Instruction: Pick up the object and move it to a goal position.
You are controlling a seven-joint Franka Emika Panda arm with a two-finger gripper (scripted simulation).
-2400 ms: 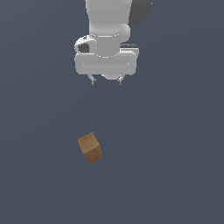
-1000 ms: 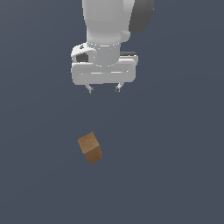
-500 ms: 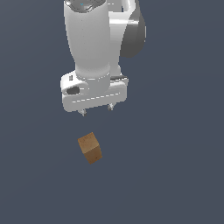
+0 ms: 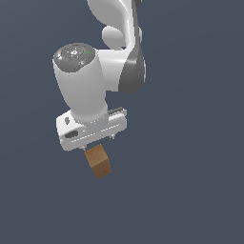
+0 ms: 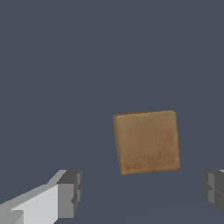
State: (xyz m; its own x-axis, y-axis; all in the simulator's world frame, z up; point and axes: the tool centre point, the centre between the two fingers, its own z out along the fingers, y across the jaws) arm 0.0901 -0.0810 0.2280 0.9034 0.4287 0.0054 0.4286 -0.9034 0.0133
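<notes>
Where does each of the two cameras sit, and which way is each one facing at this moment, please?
Exterior view: off the arm and raised, looking down on the dark floor; it shows the white arm, the gripper and the wooden block just below it.
Wrist view: on the wrist, looking down past the open gripper; its two fingers stand wide apart, and the block lies on the floor beyond them, not yet between them.
Shared: both views show the block and the gripper.
</notes>
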